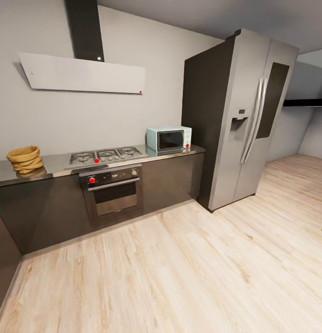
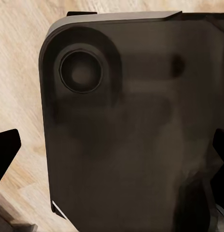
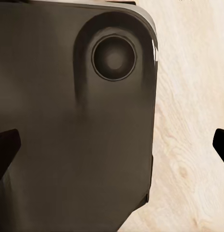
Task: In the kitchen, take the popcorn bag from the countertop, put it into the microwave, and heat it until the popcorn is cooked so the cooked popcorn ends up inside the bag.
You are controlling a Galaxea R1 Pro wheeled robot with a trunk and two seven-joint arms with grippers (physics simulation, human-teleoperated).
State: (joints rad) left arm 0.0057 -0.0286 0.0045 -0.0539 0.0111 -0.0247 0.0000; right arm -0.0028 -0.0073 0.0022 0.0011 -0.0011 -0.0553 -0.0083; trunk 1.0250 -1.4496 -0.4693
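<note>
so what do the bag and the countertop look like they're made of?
Popcorn bag: looks like coarse tan cloth or burlap, matte, with wrinkled folds and a rolled rim. Countertop: looks like brushed steel, grey and semi-glossy; a faint reflection of the bag shows beneath it.

Over our own dark base panel [image 2: 131,135], we see the left gripper [image 2: 112,150] with its black fingertips [image 2: 7,147] set wide apart, and the right gripper [image 3: 112,147] likewise spread above that panel [image 3: 68,121].
</note>
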